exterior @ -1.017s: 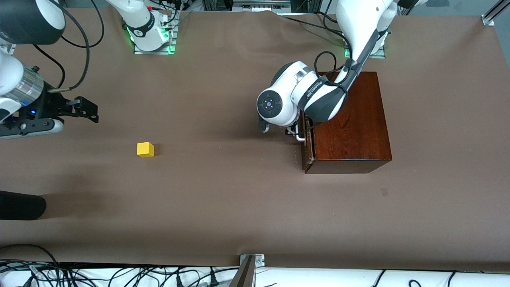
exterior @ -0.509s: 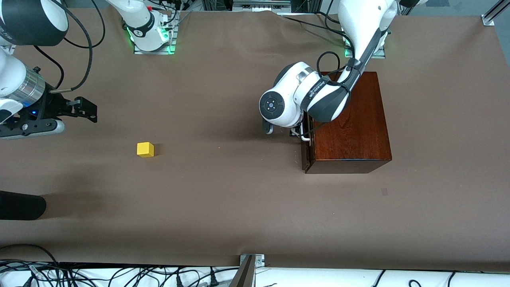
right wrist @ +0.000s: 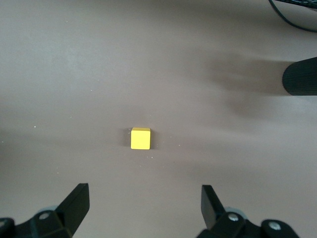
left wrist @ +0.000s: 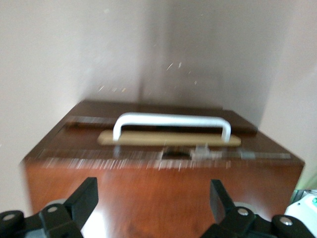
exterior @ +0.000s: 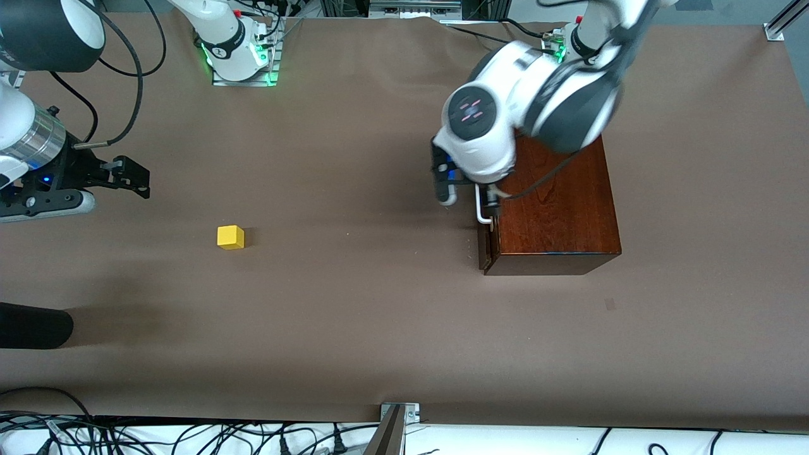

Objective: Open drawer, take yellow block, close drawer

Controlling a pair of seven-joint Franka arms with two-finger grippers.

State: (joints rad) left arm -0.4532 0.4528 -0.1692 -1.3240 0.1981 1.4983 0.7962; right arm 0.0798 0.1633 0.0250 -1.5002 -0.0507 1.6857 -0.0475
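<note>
The dark reddish-brown box [exterior: 556, 202] stands toward the left arm's end of the table. Its drawer [exterior: 485, 249] sits pushed in against the box, white bar handle [exterior: 481, 212] facing the table's middle. My left gripper [exterior: 469, 197] hangs open above the box's handle edge, holding nothing. In the left wrist view the gripper [left wrist: 153, 201] has its fingers [left wrist: 84, 196] wide over the box top [left wrist: 158, 198], with the handle [left wrist: 171, 121] past them. The yellow block [exterior: 231, 237] lies on the bare table toward the right arm's end. My right gripper [exterior: 136, 177] is open above the table beside the block [right wrist: 140, 138], its fingers [right wrist: 77, 201] apart and empty.
A black cylinder [exterior: 31, 325] pokes in at the right arm's end, nearer the front camera than the block; it also shows in the right wrist view [right wrist: 299, 77]. Cables run along the table's near edge [exterior: 189, 436].
The left arm has lifted off the handle and swung up over the box. The drawer front slid in against the box. The right gripper hardly moved.
</note>
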